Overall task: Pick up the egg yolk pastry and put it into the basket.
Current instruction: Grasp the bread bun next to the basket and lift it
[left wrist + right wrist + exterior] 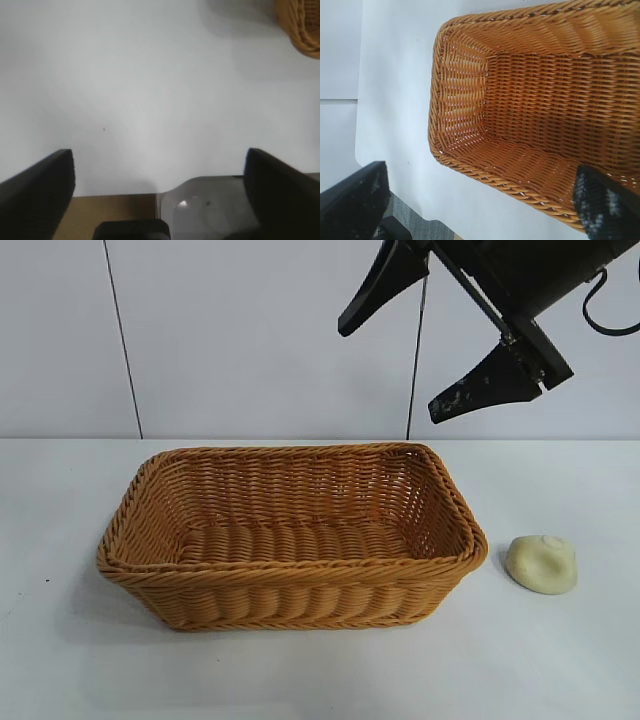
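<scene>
The egg yolk pastry [541, 564], a small pale cream dome, lies on the white table just right of the basket [300, 578], apart from it. The orange-tan wicker basket sits mid-table and holds nothing. High above the basket's right end hangs my right gripper [390, 374], open, with nothing between its fingers; its wrist view looks down into the basket [436, 95] past the open gripper [480, 170]. My left gripper [159, 154] is open over bare table near the table's edge, with a corner of the basket [300, 27] far off. Neither wrist view shows the pastry.
The white table [60, 660] runs back to a pale panelled wall [250, 330]. The left wrist view shows the table's edge, a brown floor [110, 210] and a grey base plate [210, 210] below it.
</scene>
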Robot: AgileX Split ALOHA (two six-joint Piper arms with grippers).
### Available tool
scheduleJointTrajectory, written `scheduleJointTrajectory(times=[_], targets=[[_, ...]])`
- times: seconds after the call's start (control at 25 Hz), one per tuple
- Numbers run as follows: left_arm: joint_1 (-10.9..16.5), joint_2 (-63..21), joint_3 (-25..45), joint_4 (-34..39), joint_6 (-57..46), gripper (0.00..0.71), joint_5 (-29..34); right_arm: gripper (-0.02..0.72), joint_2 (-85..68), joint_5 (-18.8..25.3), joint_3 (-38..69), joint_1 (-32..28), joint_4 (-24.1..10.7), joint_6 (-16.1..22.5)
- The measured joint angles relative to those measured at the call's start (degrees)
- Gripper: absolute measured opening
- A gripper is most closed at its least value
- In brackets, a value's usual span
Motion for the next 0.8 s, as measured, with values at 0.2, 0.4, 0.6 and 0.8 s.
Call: scheduleJointTrajectory(times=[0.2,0.4,0.6,0.8], targets=[[0.0,-13.52,9.53,-0.05,0.0,0.675,-1.79,0.694,0.0,0.0,0.0,0.0,0.0,0.0],[0.0,-27.25,18.26,-0.05,0.0,0.675,-6.53,0.694,0.0,0.0,0.0,0.0,0.0,0.0],[0.0,-38.48,21.96,-0.05,0.0,0.675,-8.11,0.694,0.0,0.26,0.0,0.0,0.0,0.0],[0.0,-46.95,22.08,-0.05,0.0,0.675,-8.38,0.694,0.0,1.76,0.0,0.0,0.0,-0.46]])
